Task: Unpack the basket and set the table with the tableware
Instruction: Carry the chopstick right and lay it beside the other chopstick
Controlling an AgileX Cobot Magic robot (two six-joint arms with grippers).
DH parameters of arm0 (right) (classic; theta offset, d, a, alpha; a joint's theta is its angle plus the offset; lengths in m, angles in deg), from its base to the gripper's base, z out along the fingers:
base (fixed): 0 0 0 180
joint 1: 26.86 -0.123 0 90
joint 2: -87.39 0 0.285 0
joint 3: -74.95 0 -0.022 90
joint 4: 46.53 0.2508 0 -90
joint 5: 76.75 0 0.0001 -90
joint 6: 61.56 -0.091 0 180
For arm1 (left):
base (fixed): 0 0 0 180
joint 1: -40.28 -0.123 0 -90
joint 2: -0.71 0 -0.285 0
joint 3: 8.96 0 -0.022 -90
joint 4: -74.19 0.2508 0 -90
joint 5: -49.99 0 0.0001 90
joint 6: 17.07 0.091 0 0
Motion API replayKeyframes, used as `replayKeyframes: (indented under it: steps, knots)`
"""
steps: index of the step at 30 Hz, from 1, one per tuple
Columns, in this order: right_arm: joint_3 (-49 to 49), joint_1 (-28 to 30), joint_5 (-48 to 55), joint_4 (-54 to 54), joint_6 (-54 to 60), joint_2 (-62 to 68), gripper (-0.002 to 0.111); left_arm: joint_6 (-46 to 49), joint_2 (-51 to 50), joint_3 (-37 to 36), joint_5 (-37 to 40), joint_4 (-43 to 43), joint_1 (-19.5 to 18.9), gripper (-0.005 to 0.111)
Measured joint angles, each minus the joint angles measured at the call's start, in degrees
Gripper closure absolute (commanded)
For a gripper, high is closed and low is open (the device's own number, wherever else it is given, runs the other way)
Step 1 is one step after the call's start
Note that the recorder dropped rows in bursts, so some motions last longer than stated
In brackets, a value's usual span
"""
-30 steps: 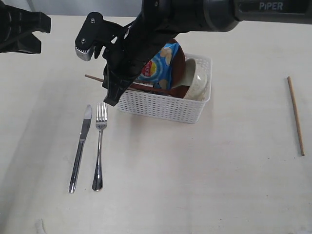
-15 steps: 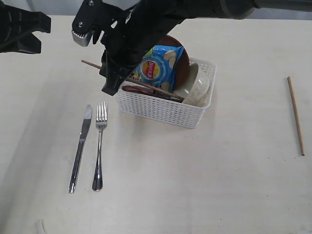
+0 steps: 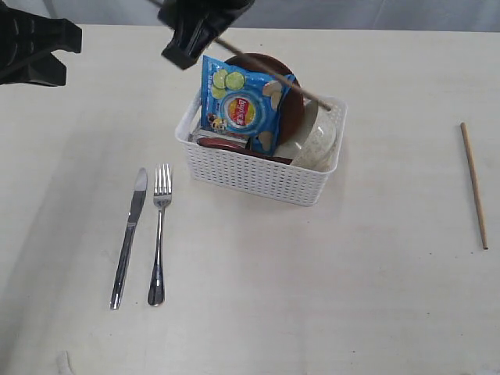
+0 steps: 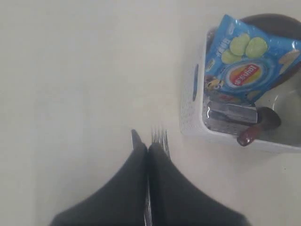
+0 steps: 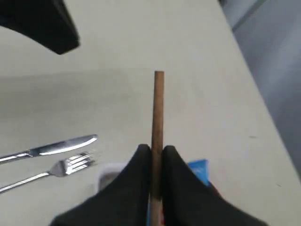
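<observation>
R gripper (image 5: pixel 157 155): fingers clamped on a wooden chopstick (image 5: pixel 158 108), gripped partway along its length. In the ext. view the gripper sits at the top edge, above and behind the basket. The stick slants down from it over the basket contents, clear of them, as far as we can tell.

L gripper (image 4: pixel 147 151): fingers pressed together, nothing between them. It hangs over the table (image 3: pixel 312 305) at the far left corner, well apart from the basket.

Basket (image 3: pixel 258 173): white lattice bin, upright, mid-table. Inside we note:
- blue chip bag (image 3: pixel 242 105), standing on edge at the left end
- brown round plate (image 3: pixel 294 109), on edge behind the bag
- off-white bowl (image 3: pixel 316 141), tipped on its side at the right end
- red-brown wooden spoon (image 4: pixel 256 131), lying low along the near wall
- a shiny steel piece (image 4: pixel 233 113) under the bag; form unclear

On the table, left-front of the basket: steel knife (image 3: pixel 129 238) and fork (image 3: pixel 159 234), side by side, approx. parallel, not touching, tips pointing away from the near edge. Knife is left of fork.

Far right: second chopstick (image 3: pixel 473 185), flat on the table, well apart from the basket.
</observation>
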Motion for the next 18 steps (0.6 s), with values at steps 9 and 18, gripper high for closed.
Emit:
replayKeyframes:
  steps: [9, 18]
  knots:
    - [0.0, 10.83, 4.15, -28.72, -38.0, -8.96, 0.109, 0.0, 0.0, 0.0, 0.0, 0.0, 0.0, 0.107]
    - [0.0, 37.9, 7.56, -21.49, -47.13, -3.83, 0.109, 0.0, 0.0, 0.0, 0.0, 0.0, 0.0, 0.107]
